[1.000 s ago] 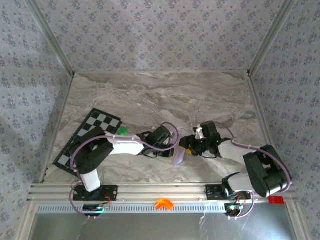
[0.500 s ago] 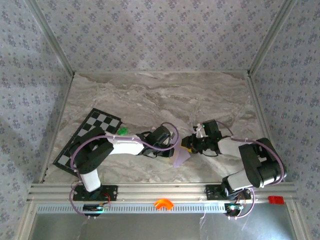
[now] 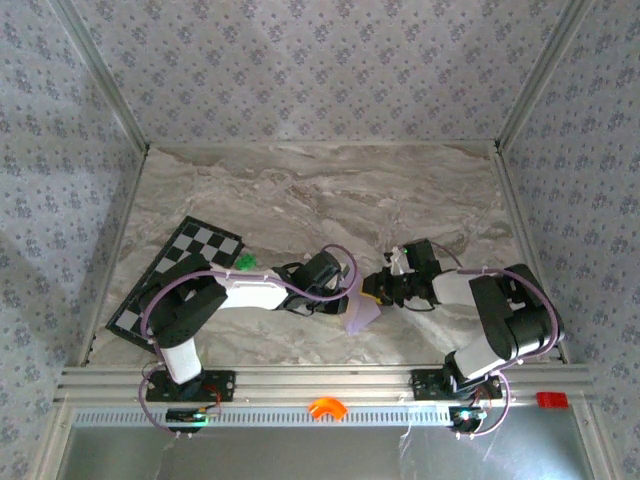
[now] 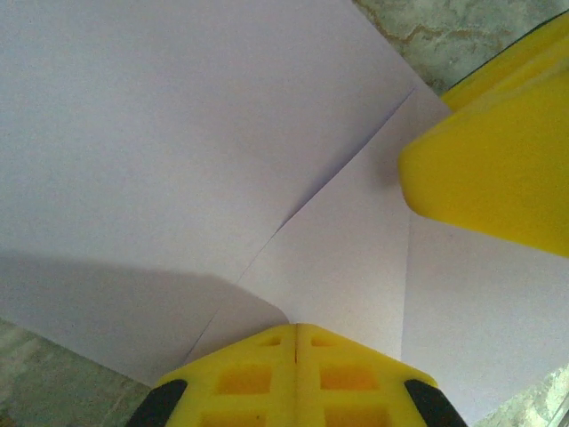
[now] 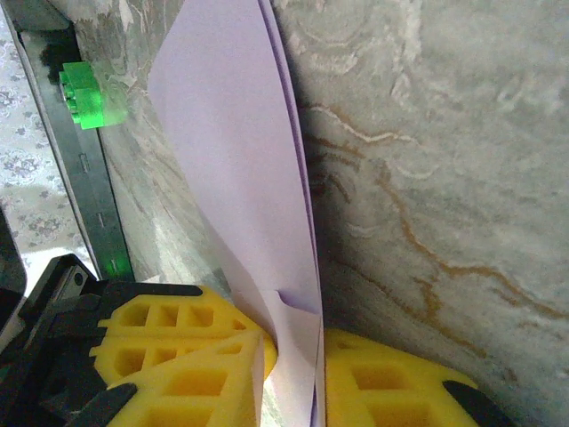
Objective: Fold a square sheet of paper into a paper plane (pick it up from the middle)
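Left claw clamped shut on the creased paper held above the counter near centre, right claw narrowed onto its edge; judged best to pinch squarely along the crease

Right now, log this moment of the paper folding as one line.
stage: mid-fold | lilac paper: creased, between arms | left gripper: shut on paper | right gripper: paper between jaws | checkerboard: untouched
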`<state>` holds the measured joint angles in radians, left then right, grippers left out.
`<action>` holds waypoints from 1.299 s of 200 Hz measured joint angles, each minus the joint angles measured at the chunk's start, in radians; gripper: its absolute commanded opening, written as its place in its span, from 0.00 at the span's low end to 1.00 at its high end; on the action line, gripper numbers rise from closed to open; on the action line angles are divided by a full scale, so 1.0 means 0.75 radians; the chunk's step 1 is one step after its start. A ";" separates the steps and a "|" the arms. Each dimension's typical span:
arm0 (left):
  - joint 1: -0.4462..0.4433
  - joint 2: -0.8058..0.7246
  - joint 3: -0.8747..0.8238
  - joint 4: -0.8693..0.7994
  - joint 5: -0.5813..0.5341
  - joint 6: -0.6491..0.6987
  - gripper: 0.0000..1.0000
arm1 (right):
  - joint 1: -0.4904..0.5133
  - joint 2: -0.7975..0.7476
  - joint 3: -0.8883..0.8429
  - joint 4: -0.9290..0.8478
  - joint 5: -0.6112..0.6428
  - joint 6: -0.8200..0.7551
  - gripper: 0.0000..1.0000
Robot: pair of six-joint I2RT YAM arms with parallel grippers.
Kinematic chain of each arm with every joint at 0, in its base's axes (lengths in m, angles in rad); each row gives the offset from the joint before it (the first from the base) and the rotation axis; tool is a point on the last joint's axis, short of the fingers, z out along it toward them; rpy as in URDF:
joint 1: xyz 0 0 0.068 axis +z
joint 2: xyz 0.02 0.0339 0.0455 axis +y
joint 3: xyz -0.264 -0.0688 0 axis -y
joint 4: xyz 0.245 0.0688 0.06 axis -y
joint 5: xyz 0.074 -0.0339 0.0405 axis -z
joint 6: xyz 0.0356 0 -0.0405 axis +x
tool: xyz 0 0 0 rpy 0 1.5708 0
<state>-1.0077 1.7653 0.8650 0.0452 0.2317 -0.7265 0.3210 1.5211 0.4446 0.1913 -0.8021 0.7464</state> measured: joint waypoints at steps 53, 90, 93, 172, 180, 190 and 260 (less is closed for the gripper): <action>0.002 -0.024 -0.013 -0.009 -0.001 0.000 0.07 | -0.006 0.012 0.023 0.002 -0.014 -0.017 0.07; 0.018 -0.173 -0.081 0.007 -0.024 -0.008 0.18 | -0.009 -0.046 0.043 -0.065 0.007 -0.059 0.07; 0.018 -0.192 -0.091 0.010 -0.031 -0.011 0.19 | -0.009 -0.057 0.048 -0.077 0.010 -0.065 0.07; 0.161 -0.802 -0.415 0.035 -0.303 -0.101 0.39 | 0.437 -0.467 0.436 -0.697 0.859 -0.446 0.04; 0.189 -0.864 -0.452 0.030 -0.318 -0.116 0.43 | 0.498 -0.470 0.471 -0.750 0.985 -0.474 0.04; 0.223 -0.944 -0.495 0.018 -0.336 -0.127 0.45 | 0.562 -0.468 0.499 -0.809 1.152 -0.506 0.04; 0.298 -1.372 -0.569 -0.289 -0.508 -0.193 0.52 | 0.783 -0.308 0.568 -1.080 2.018 -0.568 0.03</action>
<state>-0.7845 0.7361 0.4381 -0.1715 -0.1490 -0.8711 0.9085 1.2900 0.8707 -0.6186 0.7113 0.3206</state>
